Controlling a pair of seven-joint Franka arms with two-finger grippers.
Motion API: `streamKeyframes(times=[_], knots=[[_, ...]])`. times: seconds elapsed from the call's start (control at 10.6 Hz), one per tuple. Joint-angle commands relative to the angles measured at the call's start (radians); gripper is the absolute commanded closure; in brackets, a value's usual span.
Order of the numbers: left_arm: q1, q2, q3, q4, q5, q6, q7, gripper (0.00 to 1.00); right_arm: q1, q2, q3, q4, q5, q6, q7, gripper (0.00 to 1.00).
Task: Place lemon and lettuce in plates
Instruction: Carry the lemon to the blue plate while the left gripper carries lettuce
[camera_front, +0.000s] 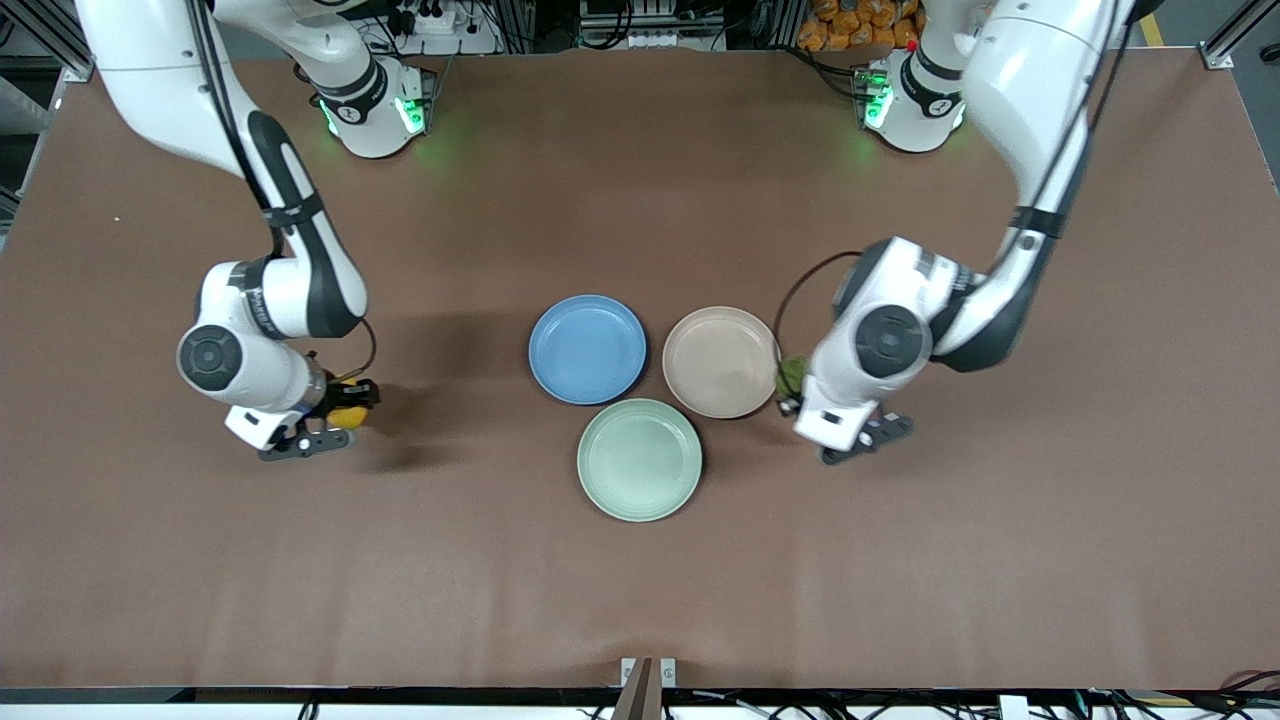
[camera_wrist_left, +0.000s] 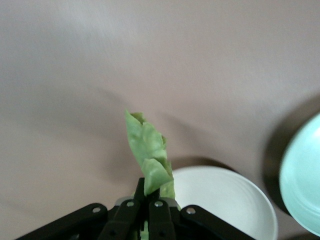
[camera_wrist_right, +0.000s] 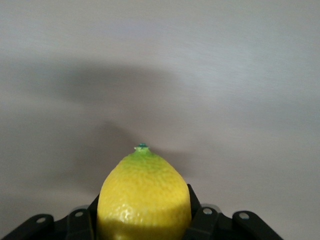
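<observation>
**Q:** What have you got in each end effector, and why hold them that way?

**A:** My right end effector (camera_front: 338, 415) is closed on the lemon (camera_front: 347, 413) — in the right wrist view its fingers (camera_wrist_right: 80, 226) press both flanks of the fruit's belly, with the pointed, green-tipped end sticking out ahead. I judge that a grip across the widest part keeps a smooth oval from squirting free. It hangs over bare tabletop (camera_front: 640, 600), well apart from the blue plate (camera_front: 587, 349), toward the right arm's end.

**Q:** And the other arm?

**A:** My left end effector (camera_front: 792, 392) is pinched nearly shut on the lettuce (camera_front: 791, 375). The leaf is thin and limp, so only a tight pinch on one end will carry it; the rest stands out from my fingertips (camera_wrist_left: 159, 216) as a crinkled, folded strip. It hangs just beside the blue plate's neighbour, the beige plate (camera_front: 720, 361), at that plate's edge on the left arm's side.

**Q:** What are the plates like?

**A:** Round, shallow, rimmed, matte — probably plastic, though I can't be sure. The beige plate sits beside the blue plate, toward the left arm's end; a mint-green plate (camera_front: 639, 459) lies nearer the front camera than the blue plate. All three look empty.

**Q:** So where does the job stand?

**A:** Both items are lifted, neither is placed. By my reckoning the lettuce has a short trip, the lemon a longer one — and the lemon may roll once released.
</observation>
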Motion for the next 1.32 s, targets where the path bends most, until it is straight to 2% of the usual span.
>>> streamKeyframes(times=[0.0,0.28,0.38,0.47,0.57,0.85,1.23], knots=[[-0.060,0.014,0.005,0.023,-0.039,-0.039,-0.147,1.00,0.047,-0.012,0.065,0.020,0.009,-0.013,0.164,0.91],[-0.120,0.066,0.008,0.023,-0.055,-0.039,-0.266,1.00,0.124,-0.003,0.123,0.049,0.009,-0.009,0.347,0.91],[-0.120,0.074,0.006,0.023,-0.052,-0.037,-0.271,0.60,0.151,-0.003,0.137,0.049,0.009,-0.007,0.407,0.91],[-0.120,0.083,0.009,0.024,-0.050,-0.036,-0.272,0.01,0.176,0.000,0.154,0.049,0.011,-0.002,0.454,0.91],[-0.120,0.083,0.012,0.030,-0.049,-0.033,-0.266,0.00,0.205,0.000,0.163,0.049,0.011,-0.001,0.504,0.91],[-0.083,0.040,0.017,0.052,0.071,-0.062,-0.220,0.00,0.291,0.043,0.168,0.088,0.039,0.008,0.579,0.91],[0.053,-0.052,0.038,0.104,0.082,-0.148,0.190,0.00,0.365,0.152,0.166,0.098,0.039,0.184,0.680,0.90]])
